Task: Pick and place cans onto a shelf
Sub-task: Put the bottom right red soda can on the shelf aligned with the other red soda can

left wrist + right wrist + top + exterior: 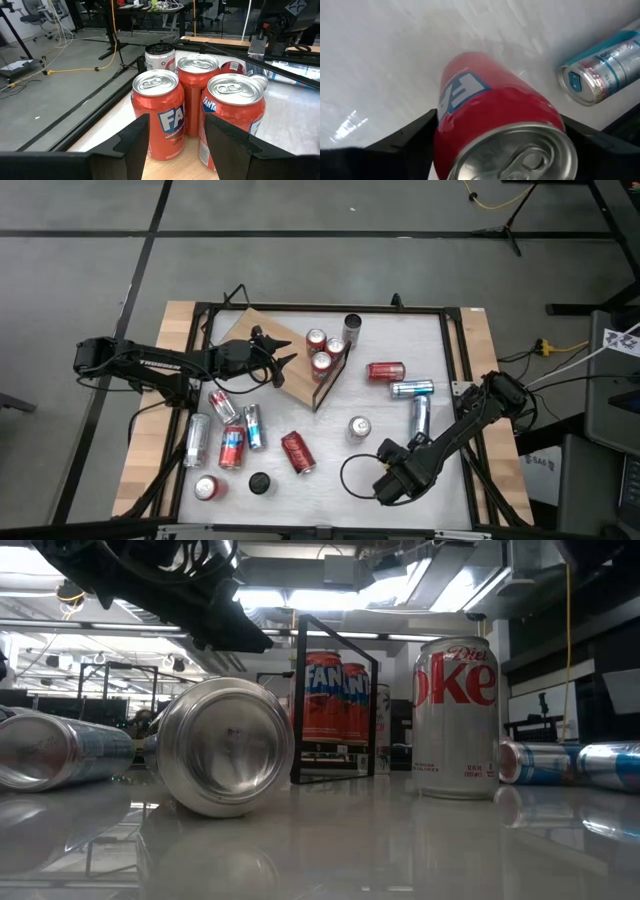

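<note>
From above, the left end effector hung over the light-brown wooden shelf, fingers apart and empty, pointing at three upright red cans clustered at its black-framed end. The right end effector sat low on the white desk. The left wrist view showed those cans just ahead, between its fingers. In the right wrist view, a red can lay between spread fingers, its silver top toward the camera; seemingly not yet clamped.
</note>
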{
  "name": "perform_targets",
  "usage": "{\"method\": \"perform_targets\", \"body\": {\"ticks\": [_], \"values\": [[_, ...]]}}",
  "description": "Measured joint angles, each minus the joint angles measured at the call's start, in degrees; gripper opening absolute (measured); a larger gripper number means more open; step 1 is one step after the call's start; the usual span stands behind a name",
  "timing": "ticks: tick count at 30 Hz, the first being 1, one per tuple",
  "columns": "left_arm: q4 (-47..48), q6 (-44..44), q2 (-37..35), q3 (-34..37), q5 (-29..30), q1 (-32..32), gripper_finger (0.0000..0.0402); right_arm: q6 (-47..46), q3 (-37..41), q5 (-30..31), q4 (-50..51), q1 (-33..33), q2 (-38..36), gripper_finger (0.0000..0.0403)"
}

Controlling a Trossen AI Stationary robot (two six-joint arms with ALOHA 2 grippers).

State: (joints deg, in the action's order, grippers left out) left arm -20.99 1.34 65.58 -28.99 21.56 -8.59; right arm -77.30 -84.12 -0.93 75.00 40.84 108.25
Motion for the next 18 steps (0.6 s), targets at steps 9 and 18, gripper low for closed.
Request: {"method": "perform_targets", "body": {"ticks": [9,18], "values": [[-0.02,0.0,0.02,0.0,-0.02,-0.01,0.0182,7.23,-4.65,0.94,2.09,-1.36,0.68,0.0313],[-2.8,-2.03,-0.17,0.0,-0.11,0.01,0.0182,27.61,-17.17,4.77,11.83,-8.83,0.61,0.0309]]}}
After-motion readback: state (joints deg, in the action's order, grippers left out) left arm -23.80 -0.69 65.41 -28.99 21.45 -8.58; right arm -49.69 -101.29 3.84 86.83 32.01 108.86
